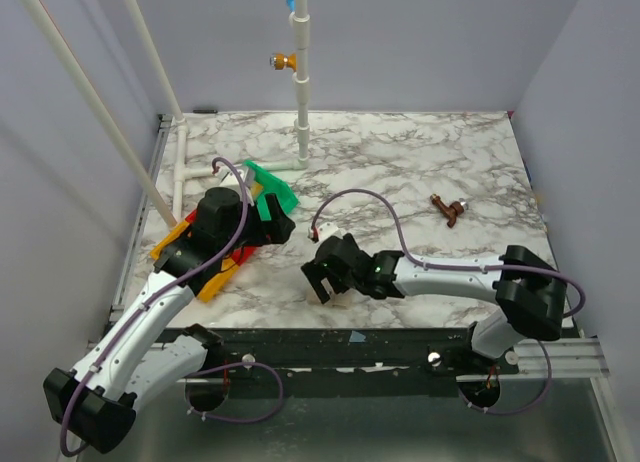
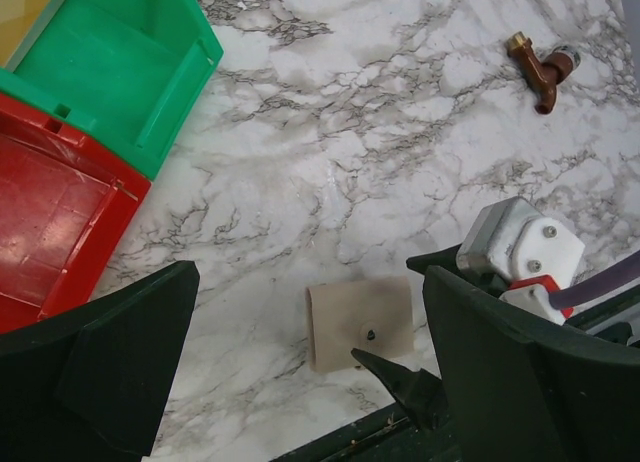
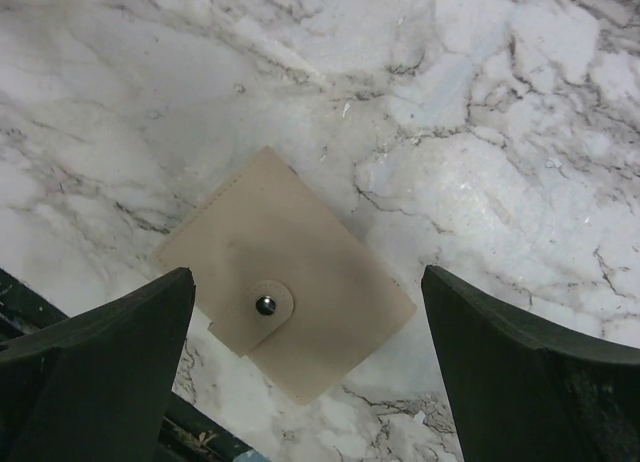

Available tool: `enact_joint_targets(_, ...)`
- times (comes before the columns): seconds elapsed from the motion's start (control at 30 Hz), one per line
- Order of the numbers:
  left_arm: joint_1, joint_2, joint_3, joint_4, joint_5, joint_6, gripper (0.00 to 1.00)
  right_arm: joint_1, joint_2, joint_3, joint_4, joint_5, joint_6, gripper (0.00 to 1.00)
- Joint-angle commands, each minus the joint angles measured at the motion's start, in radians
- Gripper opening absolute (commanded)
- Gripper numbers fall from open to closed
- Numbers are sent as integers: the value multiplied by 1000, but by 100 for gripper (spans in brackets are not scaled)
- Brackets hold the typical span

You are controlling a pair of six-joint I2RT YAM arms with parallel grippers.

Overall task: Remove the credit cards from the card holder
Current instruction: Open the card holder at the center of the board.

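Where the right wrist camera looks straight down, the right gripper (image 3: 308, 277) hangs with its jaws spread wide and nothing in them. The card holder (image 3: 300, 257) lies flat on the marble table (image 3: 500, 132) between the two fingers, turned cornerwise and touched by neither. Its snap tab (image 3: 262, 307) is fastened, so the inside is hidden, and a dark strip of table edge cuts in below the finger at the left of that view. In the left wrist view the left gripper (image 2: 310, 277) is likewise wide open and empty, and the card holder sits between its jaws, nearer the finger at the right of that view. A black fingertip (image 2: 400, 377), apparently the right gripper's, pokes over the wallet's near corner, and that gripper's white housing (image 2: 520, 247) crowds just ahead of the same finger. Beyond the opposite finger a green tray (image 2: 110, 72) overlaps a red tray (image 2: 50, 212), both cut off by the frame. Well ahead lies a brown tap fitting (image 2: 540, 67). From the top camera the right gripper's body covers the card holder; only a pale sliver shows at its near side, and whether that is wallet or gripper cannot be told. The left arm (image 1: 150, 312) hides much of the stacked orange trays (image 1: 215, 280), and a white pipe post (image 1: 302, 82) stands well behind both sets of jaws.
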Motion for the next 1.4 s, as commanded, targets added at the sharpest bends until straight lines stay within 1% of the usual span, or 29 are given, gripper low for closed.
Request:
enact_joint_targets(0.0, 6, -14, -11, -9, 37, 6, 99, 39, 47, 0, -82, -69, -65, 100)
enact_joint_targets(0.1, 8, -19, -11, -12, 35, 8, 99, 61, 90, 7, -118, -6, -71, 100)
enact_joint_targets(0.23, 9, -16, -8, -11, 38, 7, 99, 63, 129, 30, -124, 33, -79, 100)
enact_joint_targets(0.4, 9, -14, -8, -16, 41, 6, 98, 62, 194, 76, -164, 143, -24, 100)
enact_joint_targets(0.5, 11, -13, -8, -22, 40, 6, 98, 52, 203, 95, -174, 145, 24, 95)
enact_joint_targets(0.6, 11, -13, -17, -20, 45, 0, 99, 16, 189, 98, -167, 72, 67, 88)
enact_joint_targets(0.67, 10, -10, -26, -15, 53, -6, 99, -17, 167, 92, -154, 21, 101, 79)
enact_joint_targets(0.73, 11, -1, -33, -11, 66, -16, 98, -68, 143, 88, -145, -47, 143, 69)
enact_joint_targets(0.77, 11, 5, -39, -8, 74, -26, 98, -98, 131, 85, -140, -79, 170, 67)
enact_joint_targets(0.83, 10, 15, -56, 7, 96, -45, 98, -147, 118, 84, -133, -143, 222, 67)
enact_joint_targets(1.07, 11, 43, -114, 66, 136, -92, 98, -246, 94, 64, -74, -287, 334, 59)
enact_joint_targets(1.1, 10, 49, -119, 72, 141, -96, 98, -259, 85, 55, -56, -312, 342, 55)
enact_joint_targets(1.13, 10, 57, -125, 79, 147, -100, 98, -272, 73, 44, -35, -363, 351, 53)
enact_joint_targets(1.2, 9, 74, -139, 99, 159, -113, 96, -294, 55, 31, -7, -417, 361, 49)
enact_joint_targets(1.23, 7, 85, -149, 113, 167, -121, 95, -306, 47, 26, 1, -436, 368, 45)
enact_joint_targets(1.3, 4, 111, -161, 139, 178, -139, 92, -330, 37, 12, 22, -484, 380, 39)
enact_joint_targets(1.37, -2, 142, -170, 166, 187, -154, 89, -342, 34, 1, 44, -524, 389, 39)
